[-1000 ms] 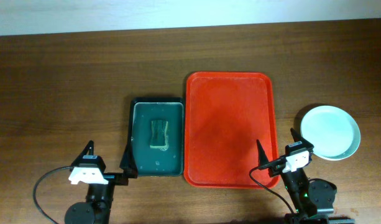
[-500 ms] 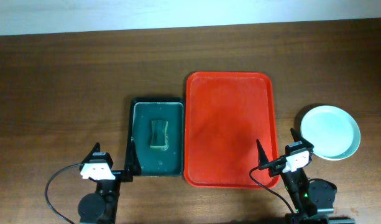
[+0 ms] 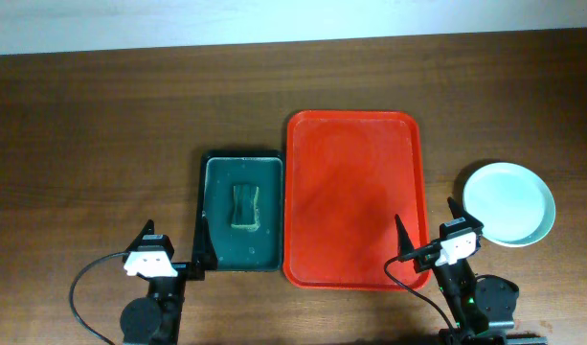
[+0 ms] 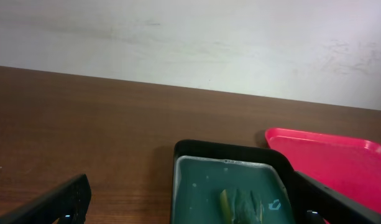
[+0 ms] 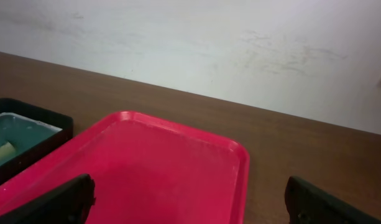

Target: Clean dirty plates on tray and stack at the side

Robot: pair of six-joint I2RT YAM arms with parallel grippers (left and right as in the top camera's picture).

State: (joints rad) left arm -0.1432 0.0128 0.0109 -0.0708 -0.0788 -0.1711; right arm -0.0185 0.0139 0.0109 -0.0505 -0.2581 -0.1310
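Note:
The red tray point(image 3: 354, 144) lies in the middle of the table with nothing on it; it also shows in the left wrist view point(image 4: 339, 155) and the right wrist view point(image 5: 159, 162). One pale blue-green plate point(image 3: 508, 203) sits on the table to the right of the tray, with no smear showing. I cannot tell whether other plates lie under it. My left gripper point(image 3: 173, 244) point(image 4: 193, 210) is open and empty at the near edge, facing the dark green tray. My right gripper point(image 3: 425, 225) point(image 5: 190, 205) is open and empty over the red tray's near right corner.
A dark green tray point(image 3: 240, 211) point(image 4: 230, 180) holding a sponge point(image 3: 245, 206) point(image 4: 240, 205) lies just left of the red tray. A white wall runs along the table's far edge.
The left arm has come down a little and shifted right, then stayed still. The right arm and the plate have not moved.

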